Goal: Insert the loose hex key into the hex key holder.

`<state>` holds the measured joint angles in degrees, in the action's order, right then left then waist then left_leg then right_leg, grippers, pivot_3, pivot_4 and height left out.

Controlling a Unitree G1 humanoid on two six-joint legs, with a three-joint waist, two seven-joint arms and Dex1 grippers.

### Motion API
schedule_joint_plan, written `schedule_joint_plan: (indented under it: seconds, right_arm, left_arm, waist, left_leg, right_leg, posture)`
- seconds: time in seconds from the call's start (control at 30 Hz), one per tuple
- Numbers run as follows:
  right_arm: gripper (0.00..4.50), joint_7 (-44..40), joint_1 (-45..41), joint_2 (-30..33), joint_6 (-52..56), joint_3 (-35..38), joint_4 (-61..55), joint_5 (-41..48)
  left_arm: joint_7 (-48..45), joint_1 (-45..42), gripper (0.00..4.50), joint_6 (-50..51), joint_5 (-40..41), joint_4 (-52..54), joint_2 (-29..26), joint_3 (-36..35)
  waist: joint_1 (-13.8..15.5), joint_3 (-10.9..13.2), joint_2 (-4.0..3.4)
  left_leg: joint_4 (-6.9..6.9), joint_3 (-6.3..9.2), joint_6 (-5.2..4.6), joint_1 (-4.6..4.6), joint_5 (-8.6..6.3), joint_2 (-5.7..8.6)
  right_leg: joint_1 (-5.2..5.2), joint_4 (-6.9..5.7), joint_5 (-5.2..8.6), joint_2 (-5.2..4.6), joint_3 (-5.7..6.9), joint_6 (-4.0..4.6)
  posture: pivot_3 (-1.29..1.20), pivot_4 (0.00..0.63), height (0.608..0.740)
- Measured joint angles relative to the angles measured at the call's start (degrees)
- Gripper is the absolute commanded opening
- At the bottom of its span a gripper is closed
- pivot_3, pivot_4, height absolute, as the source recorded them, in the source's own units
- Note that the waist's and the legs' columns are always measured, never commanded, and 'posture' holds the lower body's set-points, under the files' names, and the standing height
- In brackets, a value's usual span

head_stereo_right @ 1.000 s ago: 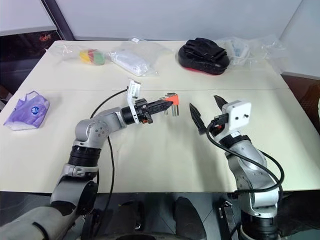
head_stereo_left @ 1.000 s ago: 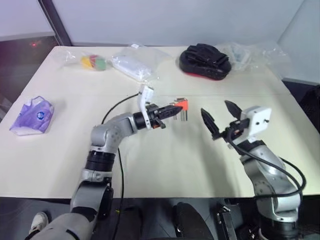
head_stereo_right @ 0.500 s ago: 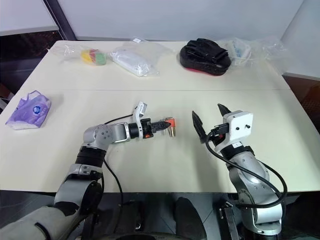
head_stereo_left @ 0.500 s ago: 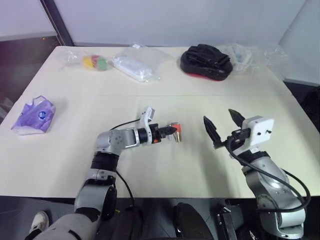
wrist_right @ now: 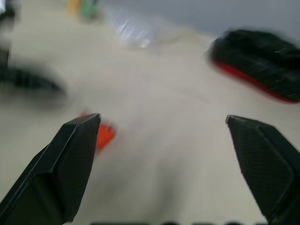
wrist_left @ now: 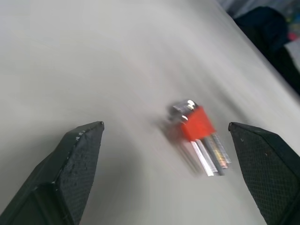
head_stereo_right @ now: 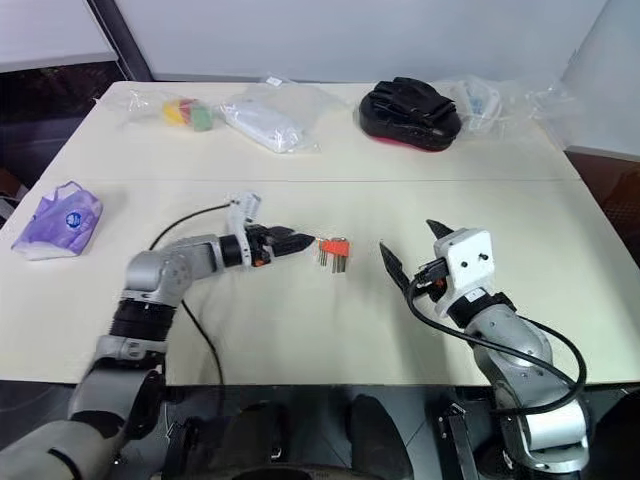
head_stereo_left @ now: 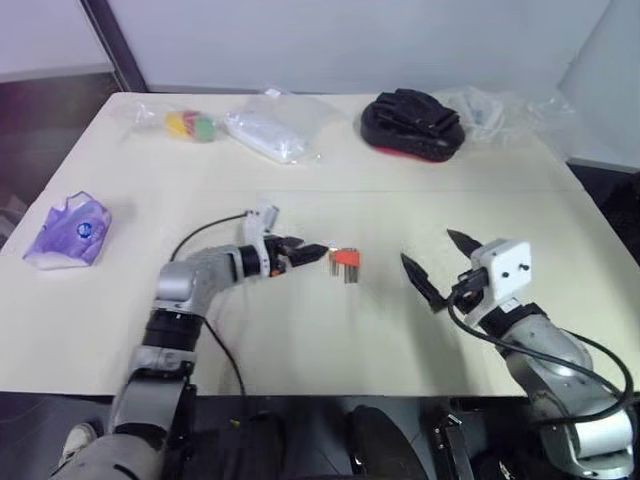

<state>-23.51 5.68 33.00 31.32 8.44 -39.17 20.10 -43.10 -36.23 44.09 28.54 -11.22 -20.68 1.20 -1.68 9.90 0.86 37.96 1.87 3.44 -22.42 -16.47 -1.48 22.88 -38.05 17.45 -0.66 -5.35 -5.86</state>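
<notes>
We see our left hand (head_stereo_left: 318, 254) just left of centre in the head view, its forearm reaching in from the lower left and pointing toward the right of the frame, nearly level over the counter (head_stereo_left: 300, 330). Its two fingers (wrist_left: 70, 168) are spread wide and carry nothing. The hex key holder (head_stereo_left: 345, 259) lies flat on the counter just to the right of those fingertips, apart from them, with its grey keys pointing toward the lower edge of the frame. In the left wrist view the holder sits between the two fingers and beyond them, untouched. We cannot make out the loose hex key as a separate piece.

Our right hand (head_stereo_left: 433, 268) hangs at the right of centre, aimed toward the left of the frame, fingers likewise spread and empty, well apart from the holder.

Bare counter surrounds the holder on every side. The black bag (head_stereo_left: 412, 123), the clear plastic bags (head_stereo_left: 265, 130) and the purple pouch (head_stereo_left: 65, 232) lie far off, along the upper and left edges.
</notes>
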Motion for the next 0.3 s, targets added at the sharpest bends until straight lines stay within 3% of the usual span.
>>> schedule_joint_plan:
  seconds: [0.3]
  right_arm:
    - [4.5, -13.54, 1.21, 16.26, 7.26, 5.93, -1.74, 4.67]
  left_arm:
    - [-6.28, 5.38, 4.44, -4.68, -1.09, 14.03, -8.26, 0.3]
  waist:
    - [0.72, 0.02, 0.03]
  left_leg:
    - [0.02, 0.0, -0.01, 0.03, -0.01, -0.03]
  right_leg:
    - [-0.04, 0.0, 0.0, 0.05, 0.0, 0.0]
  posture:
    - [0.0, 0.15, 0.74]
